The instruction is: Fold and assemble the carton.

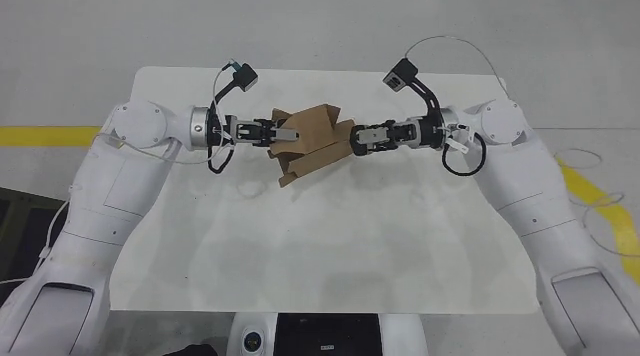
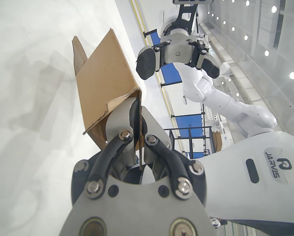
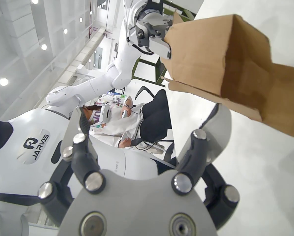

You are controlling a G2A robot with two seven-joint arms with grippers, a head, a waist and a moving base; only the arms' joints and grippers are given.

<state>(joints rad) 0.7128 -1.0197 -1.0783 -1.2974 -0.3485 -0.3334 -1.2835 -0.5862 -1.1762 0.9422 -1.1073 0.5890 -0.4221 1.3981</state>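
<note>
Counting from the near edge outward: one white table (image 1: 300, 266), one carton (image 1: 312, 136), two grippers. The carton sits over the table's far half, about midway across, between the two arms. It is brown cardboard, partly folded, panels standing at angles and one flap splayed toward the near side. Whether that low flap touches the tabletop I cannot tell. What the carton holds, if anything, cannot be made out; the visible faces are plain cardboard. The left gripper (image 2: 137, 109) comes in from the carton's left side, its fingers closed tight on a thin panel edge at a corner where the cardboard is a little torn. The right gripper (image 1: 358, 140) sits just beside the carton's right side at about the same height, fingers spread wide with nothing between them, pads facing the box. The two arms lie nearly in one line across the table, the carton in the gap between them. Beyond the table, on the grey floor, two stretches of yellow line (image 1: 40, 136), one at either side.
</note>
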